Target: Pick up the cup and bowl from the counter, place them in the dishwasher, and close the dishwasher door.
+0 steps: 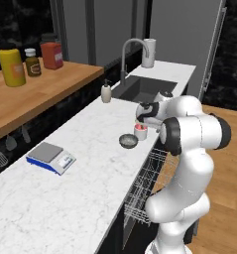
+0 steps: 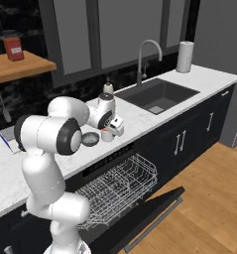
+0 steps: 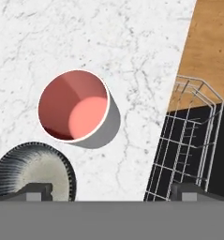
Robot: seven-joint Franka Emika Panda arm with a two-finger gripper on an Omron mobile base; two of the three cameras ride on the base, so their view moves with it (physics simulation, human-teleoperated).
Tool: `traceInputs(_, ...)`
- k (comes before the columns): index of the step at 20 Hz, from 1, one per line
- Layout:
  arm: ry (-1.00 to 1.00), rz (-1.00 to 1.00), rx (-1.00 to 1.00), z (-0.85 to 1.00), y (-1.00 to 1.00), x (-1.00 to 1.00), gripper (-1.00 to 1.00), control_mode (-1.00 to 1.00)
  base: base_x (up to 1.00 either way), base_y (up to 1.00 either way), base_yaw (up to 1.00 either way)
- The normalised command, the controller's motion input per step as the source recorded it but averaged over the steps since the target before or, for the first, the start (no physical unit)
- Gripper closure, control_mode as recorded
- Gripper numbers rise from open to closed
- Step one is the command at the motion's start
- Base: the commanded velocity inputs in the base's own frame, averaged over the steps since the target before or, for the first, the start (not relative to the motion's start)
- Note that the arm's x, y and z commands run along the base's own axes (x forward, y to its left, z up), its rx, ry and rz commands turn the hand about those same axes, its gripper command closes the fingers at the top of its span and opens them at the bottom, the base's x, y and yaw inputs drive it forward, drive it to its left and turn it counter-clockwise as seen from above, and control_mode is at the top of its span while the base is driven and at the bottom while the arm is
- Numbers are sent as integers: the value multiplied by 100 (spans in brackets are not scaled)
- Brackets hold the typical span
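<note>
The short white cup with a red inside (image 1: 141,131) (image 2: 107,135) stands upright on the white marble counter (image 1: 85,149), near its front edge. The small grey bowl (image 1: 128,141) (image 2: 90,139) sits right beside it. My gripper (image 1: 142,122) (image 2: 110,129) hangs just above the cup and is open and empty. In the hand view the cup (image 3: 73,105) lies ahead of the gripper (image 3: 112,192), with the bowl (image 3: 33,171) by the left fingertip (image 3: 36,191). Below the counter the dishwasher door (image 2: 145,213) lies open with the wire rack (image 2: 115,191) (image 1: 145,183) (image 3: 188,140) pulled out.
A sink (image 1: 142,89) with a tall faucet (image 1: 132,47) lies further along the counter, with a soap bottle (image 1: 106,93) at its corner. A kitchen scale (image 1: 51,158) rests on the near counter. Jars (image 1: 12,67) stand on the wooden shelf (image 1: 40,92) to the left.
</note>
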Motion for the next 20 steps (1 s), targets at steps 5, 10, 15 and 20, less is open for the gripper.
traceInputs(5, 5, 0, 3, -6, 0, 40, -100, -100, 0, 0, 0)
traceInputs(10, 0, 0, 0, -3, 0, 37, -100, -100, 0, 0, 0)
traceInputs(15, 0, 0, 3, -33, 0, 19, -100, -100, 0, 0, 0)
traceInputs(20, 1, 0, 11, -58, 0, 1, -100, -100, 0, 0, 0)
